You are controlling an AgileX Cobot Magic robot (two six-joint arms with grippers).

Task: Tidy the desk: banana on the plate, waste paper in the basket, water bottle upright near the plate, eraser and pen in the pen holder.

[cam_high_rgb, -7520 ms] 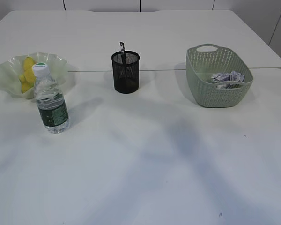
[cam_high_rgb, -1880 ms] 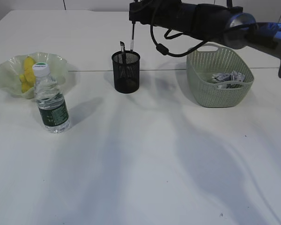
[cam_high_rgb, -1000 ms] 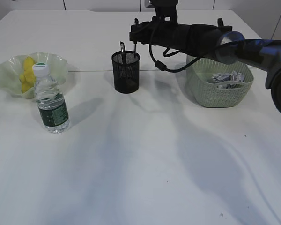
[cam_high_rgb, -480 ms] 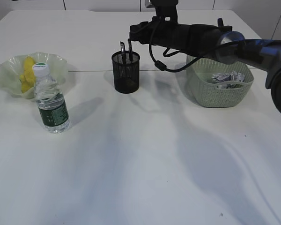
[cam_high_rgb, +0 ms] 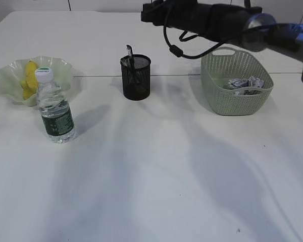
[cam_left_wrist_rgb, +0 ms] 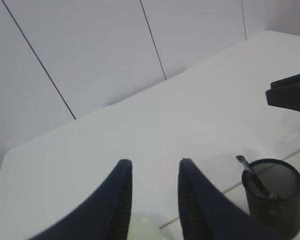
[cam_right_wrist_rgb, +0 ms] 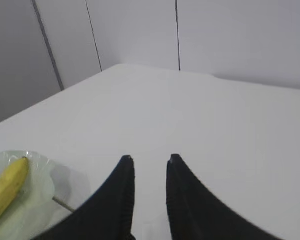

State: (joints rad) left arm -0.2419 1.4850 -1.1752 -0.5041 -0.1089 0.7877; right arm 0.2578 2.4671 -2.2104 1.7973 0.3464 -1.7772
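Observation:
The banana (cam_high_rgb: 29,75) lies on the pale green plate (cam_high_rgb: 65,68) at the desk's (cam_high_rgb: 151,166) left; the right wrist view shows the banana (cam_right_wrist_rgb: 7,190) too. In front of the plate the water bottle (cam_high_rgb: 54,108) stands upright. A pen (cam_high_rgb: 130,54) leans in the black mesh pen holder (cam_high_rgb: 136,80). The waste paper (cam_high_rgb: 246,83) sits in the basket (cam_high_rgb: 227,101). The eraser is hidden. My right gripper (cam_high_rgb: 145,14) hangs above and behind the holder, open and empty (cam_right_wrist_rgb: 150,157). My left gripper (cam_left_wrist_rgb: 155,161) is open, empty, and looks over the pen holder (cam_left_wrist_rgb: 272,197).
The right arm (cam_high_rgb: 227,22) stretches across the far side of the desk above the basket. A seam runs across the desk behind the holder. The left arm does not show in the exterior view.
My right gripper has opened and risen from just over the pen holder. The pen it lowered stays in the holder. The left jaws are now closing.

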